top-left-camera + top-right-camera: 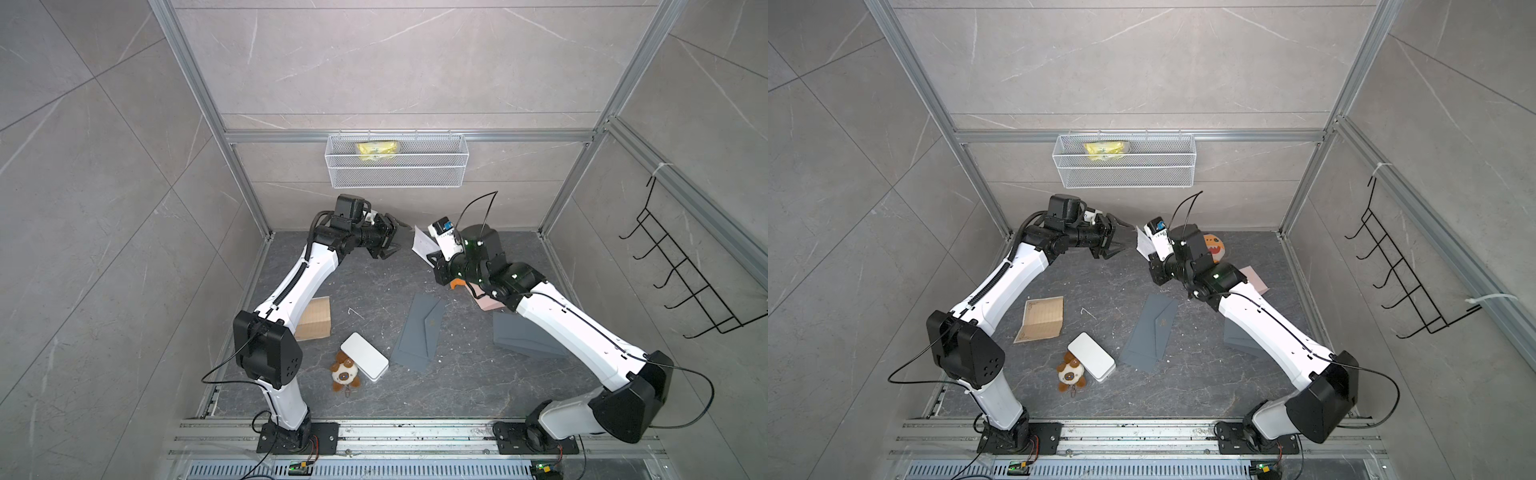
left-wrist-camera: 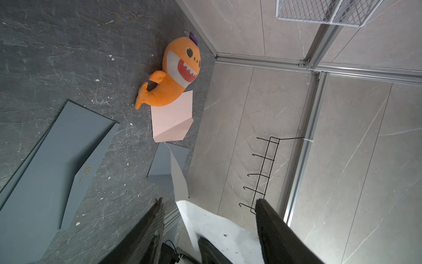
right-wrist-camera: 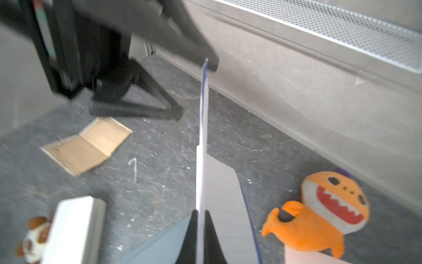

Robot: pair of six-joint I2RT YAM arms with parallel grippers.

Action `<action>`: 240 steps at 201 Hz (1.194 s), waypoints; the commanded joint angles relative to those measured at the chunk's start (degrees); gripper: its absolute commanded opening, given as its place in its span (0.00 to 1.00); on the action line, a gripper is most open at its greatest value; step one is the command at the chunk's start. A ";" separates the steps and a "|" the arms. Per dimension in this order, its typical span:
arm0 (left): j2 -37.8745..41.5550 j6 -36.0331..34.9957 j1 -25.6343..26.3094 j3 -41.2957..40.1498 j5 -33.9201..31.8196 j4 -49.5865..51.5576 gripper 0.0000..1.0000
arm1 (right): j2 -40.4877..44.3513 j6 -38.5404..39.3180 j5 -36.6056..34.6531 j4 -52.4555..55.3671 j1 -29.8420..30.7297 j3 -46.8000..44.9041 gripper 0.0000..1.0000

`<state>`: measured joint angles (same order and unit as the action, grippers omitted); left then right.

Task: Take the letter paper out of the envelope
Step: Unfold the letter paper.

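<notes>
The right pincer (image 3: 201,216) grips the white lined letter paper (image 3: 221,187) above the dark stone table (image 1: 374,291), far side; the left pincer (image 1: 404,237) gapes wide just beside it.

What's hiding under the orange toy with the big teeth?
One end of a pink envelope lies under the orange toy; the rest sticks out. The toy's head end seems to lie on the dark table. How far the envelope reaches underneath is covered.

Mid-frame I note the letter paper (image 2: 179,180) edge-on, just ahead of my left gripper (image 2: 209,202), jaws parted. An orange shark plush (image 2: 173,75) overlaps a pink envelope (image 2: 170,118). A grey envelope (image 2: 57,164) lies flat nearby.
</notes>
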<state>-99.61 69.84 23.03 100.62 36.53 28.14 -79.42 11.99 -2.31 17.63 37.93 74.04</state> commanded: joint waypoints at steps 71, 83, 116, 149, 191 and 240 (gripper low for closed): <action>4.29 0.28 -0.43 -3.59 2.76 5.92 0.69 | 2.36 48.28 -15.79 -31.49 11.03 -13.09 0.00; 4.58 -0.36 -0.61 -3.76 1.99 7.32 0.69 | 1.70 50.30 -16.72 -31.90 11.72 -12.96 0.00; 5.34 0.22 -0.97 -5.24 1.31 6.67 0.66 | 0.36 54.96 -18.74 -32.16 13.66 -12.61 0.00; 6.71 3.63 -1.08 -8.30 1.80 1.58 0.45 | -0.45 56.73 -19.84 -32.50 14.66 -12.86 0.00; 7.68 5.90 -1.08 -10.53 2.39 -2.12 0.19 | -0.89 57.60 -20.19 -32.83 15.20 -13.21 0.00; 8.63 6.17 -1.27 -10.66 1.68 -3.64 0.00 | -1.05 57.60 -20.35 -33.01 15.92 -14.05 0.00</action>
<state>-94.41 75.20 22.09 89.89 37.58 27.22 -79.64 69.10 -21.71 -13.67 53.15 61.14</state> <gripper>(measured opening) 0.052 0.047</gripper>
